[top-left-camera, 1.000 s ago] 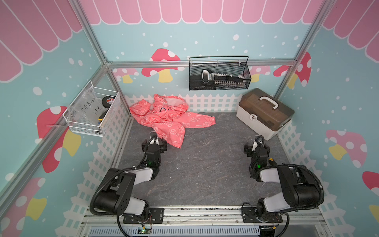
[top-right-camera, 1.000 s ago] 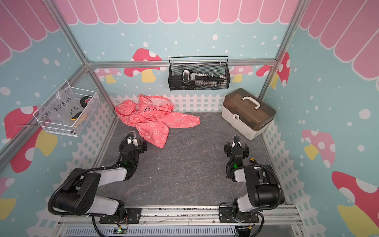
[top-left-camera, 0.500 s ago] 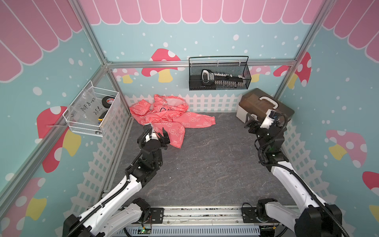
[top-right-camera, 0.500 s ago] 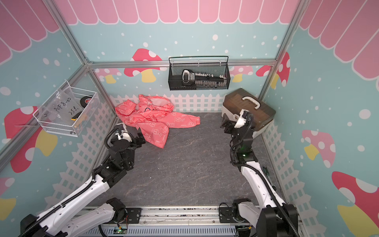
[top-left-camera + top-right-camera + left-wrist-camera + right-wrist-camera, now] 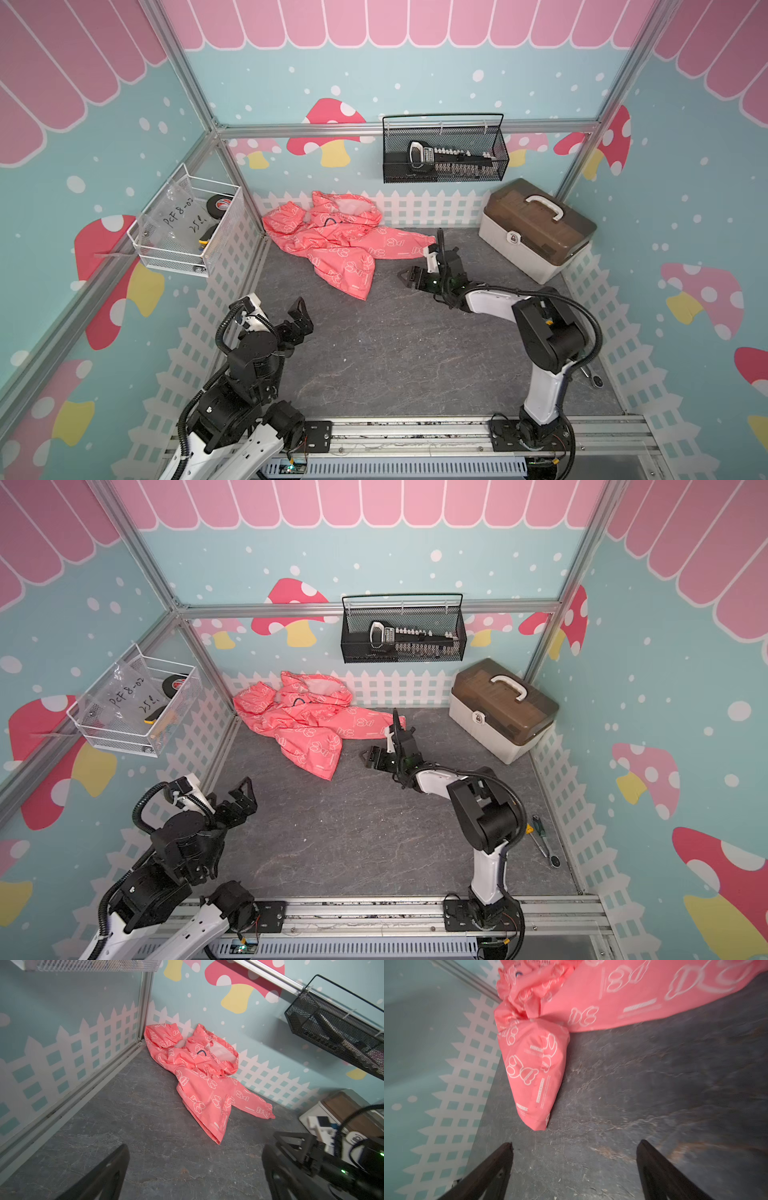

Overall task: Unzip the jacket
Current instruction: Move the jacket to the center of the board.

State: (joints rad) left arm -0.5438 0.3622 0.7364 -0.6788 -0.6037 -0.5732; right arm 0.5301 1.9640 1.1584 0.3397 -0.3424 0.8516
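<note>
The coral jacket (image 5: 336, 245) lies crumpled in the back-left corner of the counter (image 5: 395, 357), against the fence-print wall. The right fingers (image 5: 488, 1172) are spread wide and empty near a sleeve end. The left fingers (image 5: 104, 1174), likewise released, hover well apart from it.

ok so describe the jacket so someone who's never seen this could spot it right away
Look along the back wall's white picket fence to the corner near the white wire basket. The jacket lies crumpled on the grey floor there, one sleeve stretched toward the toolbox. It is the only garment: coral pink, hooded, printed with white outline bears.
</note>
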